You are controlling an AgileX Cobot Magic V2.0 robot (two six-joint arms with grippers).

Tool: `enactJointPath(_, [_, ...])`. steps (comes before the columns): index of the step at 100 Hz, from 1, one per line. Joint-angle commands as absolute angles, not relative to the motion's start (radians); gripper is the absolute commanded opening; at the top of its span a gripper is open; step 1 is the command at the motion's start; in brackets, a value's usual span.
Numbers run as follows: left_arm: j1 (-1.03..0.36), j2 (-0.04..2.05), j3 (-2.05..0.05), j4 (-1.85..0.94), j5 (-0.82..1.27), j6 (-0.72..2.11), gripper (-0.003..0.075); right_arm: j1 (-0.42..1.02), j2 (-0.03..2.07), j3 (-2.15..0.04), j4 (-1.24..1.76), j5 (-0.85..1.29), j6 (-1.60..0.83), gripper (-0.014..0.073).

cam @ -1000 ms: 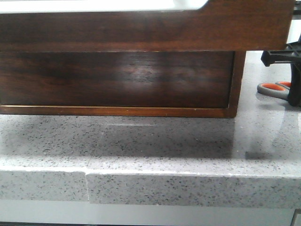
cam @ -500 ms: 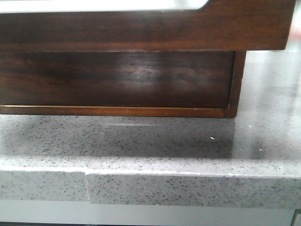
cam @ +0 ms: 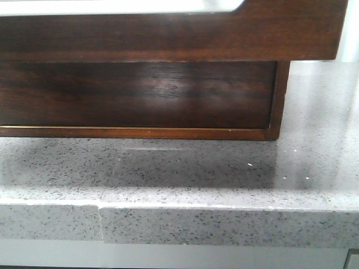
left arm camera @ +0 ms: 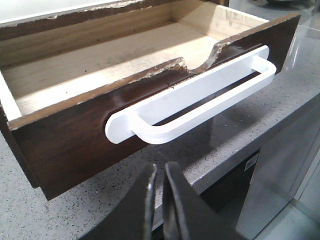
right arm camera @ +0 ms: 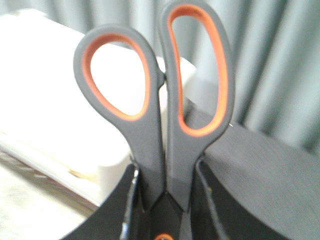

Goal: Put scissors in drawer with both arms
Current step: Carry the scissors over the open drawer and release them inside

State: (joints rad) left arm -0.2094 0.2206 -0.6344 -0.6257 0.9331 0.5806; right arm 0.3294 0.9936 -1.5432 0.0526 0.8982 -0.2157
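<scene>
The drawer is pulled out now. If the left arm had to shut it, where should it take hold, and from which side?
Grip the white handle on the drawer front, coming from in front of the front panel. The bar stands off the wood, leaving a gap for a finger behind. The left gripper already faces it, fingers nearly together.

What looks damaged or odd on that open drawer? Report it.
The drawer has a ragged, chipped top edge along its front panel, with a rough broken-looking notch above the white handle. The veneer there looks torn, exposing pale wood. Nothing lies inside it in the part shown.

No readable text, label or number appears anywhere (any view).
</scene>
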Motion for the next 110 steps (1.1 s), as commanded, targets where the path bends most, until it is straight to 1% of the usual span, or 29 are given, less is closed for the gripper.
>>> enactJointPath(1, [-0.217,0.231,-0.666,-0.669,0.862,0.579,0.0008,0.401,1.036,-1.624,0.129,0.820,-0.346,-0.0071])
enactJointPath(10, [-0.217,0.231,-0.666,-0.669,0.862,0.579,0.0008,0.492,1.091,-1.658,0.154,0.827,-0.428,-0.0071])
enactJointPath(27, [-0.217,0.231,-0.666,-0.677,0.862,0.579,0.0008,0.662,1.202,-1.667,0.155,0.829,-0.512,-0.0071])
enactJointPath(44, [-0.217,0.231,-0.666,-0.679,0.862,0.579,0.0008,0.776,1.310,-1.667,0.155,0.827,-0.557,-0.0071])
enactJointPath(57, [-0.217,0.231,-0.666,-0.679,0.862,0.579,0.0008,0.808,1.385,-1.667,0.155,0.831,-0.595,-0.0071])
enactJointPath(70, [-0.217,0.231,-0.666,-0.688,0.862,0.579,0.0008,0.808,1.458,-1.667,0.137,0.844,-0.645,-0.0071])
enactJointPath(91, [-0.217,0.231,-0.666,-0.688,0.862,0.579,0.0008,0.808,1.537,-1.667,0.071,0.847,-0.644,-0.0068])
enactJointPath(96, [-0.217,0.231,-0.666,-0.690,0.862,0.579,0.0008,0.808,1.547,-1.667,0.069,0.849,-0.644,-0.0044])
enactJointPath(101, [-0.217,0.231,-0.666,-0.711,0.859,0.579,0.0008,0.808,1.552,-1.667,0.069,0.851,-0.642,0.0009])
enactJointPath(106, [-0.217,0.231,-0.666,-0.744,0.851,0.579,0.0008,0.808,1.554,-1.667,0.069,0.851,-0.640,0.0098])
enactJointPath(110, [-0.217,0.231,-0.666,-0.768,0.842,0.579,0.0010,0.804,1.556,-1.667,0.069,0.851,-0.632,0.0197])
